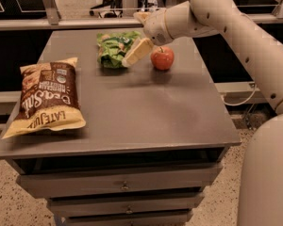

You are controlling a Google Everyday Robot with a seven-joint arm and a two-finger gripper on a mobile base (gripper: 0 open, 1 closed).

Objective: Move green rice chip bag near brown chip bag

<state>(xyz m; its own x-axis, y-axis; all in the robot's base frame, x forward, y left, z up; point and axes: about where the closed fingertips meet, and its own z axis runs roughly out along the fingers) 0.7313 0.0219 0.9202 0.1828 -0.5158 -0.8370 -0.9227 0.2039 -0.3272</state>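
Observation:
The green rice chip bag (111, 49) lies crinkled on the far middle of the grey table (146, 112). The gripper (131, 39) is at the bag's right end, open. One pale finger (137, 52) slants down in front of the bag, and the other (141, 17) shows behind it near the table's far edge. The bag rests on the table. The brown chip bag (46, 97), large and flat with pale yellow ends, lies at the front left, well apart from the green bag.
A red apple (162, 58) stands just right of the gripper and the green bag. The white arm (226, 18) reaches in from the right. Drawers (125, 185) sit under the table top. A rail (61, 22) runs behind the table.

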